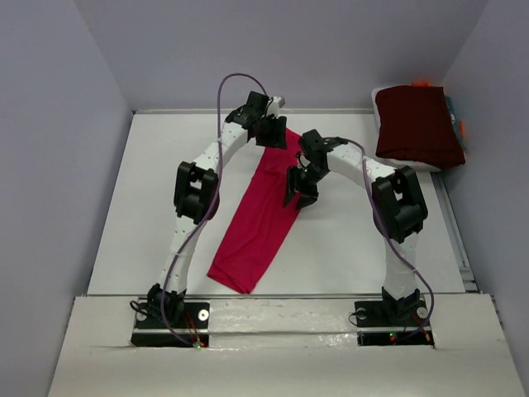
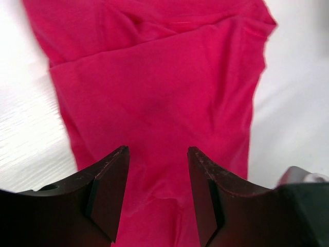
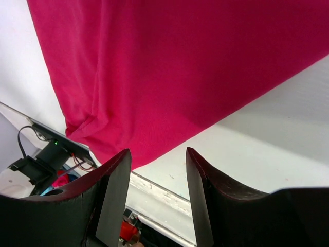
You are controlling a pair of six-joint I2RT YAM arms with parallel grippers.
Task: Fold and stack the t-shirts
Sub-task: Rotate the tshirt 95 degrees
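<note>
Pink tee [image 1: 258, 219] is lying folded in a long strip, diag. across the table [image 1: 153, 198], w/ L gripper [image 2: 158, 154] hovering over its far end, jaws standing apart, nothing clamped. R gripper [image 3: 158, 154] is hanging just beside the strip's right edge around mid-length, jaws also apart & empty. Maroon tee [image 1: 417, 124] is sitting folded at the far right corner, well apart from both.

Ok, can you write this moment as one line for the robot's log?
pink t-shirt: long folded strip on table | left gripper: open, over far end | right gripper: open, by strip's edge | maroon t-shirt: folded, far right
</note>
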